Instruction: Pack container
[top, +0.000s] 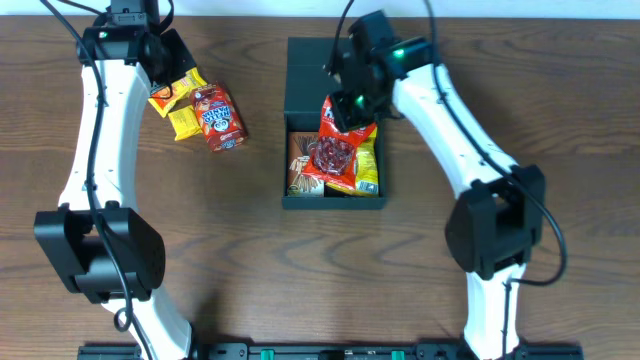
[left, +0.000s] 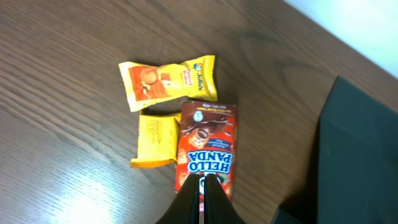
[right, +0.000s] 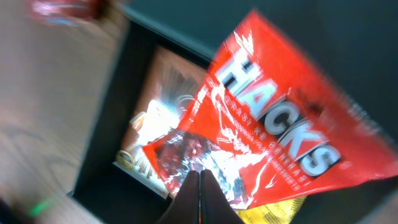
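1. The container sits at mid-surface, square to the arms, lid flap laid open to the far side, leaving the near and side walls free for entry from above.
2. A brown packet lies flat against its left wall and a yellow packet against the right. The red Hacks bag lies tilted across both, its top at the far wall.
3. The right end effector is pressed together and is above the bag, holding nothing. Judgement: the bag is not yet seated. Floor room is nearly used up, so further items must stack.
4. Left of the container, well apart, a Hello Panda box touches two yellow packets, with bare surface all around.
5. Farthest, the left end effector hangs over the box, fingers pressed together, nothing visibly between them.
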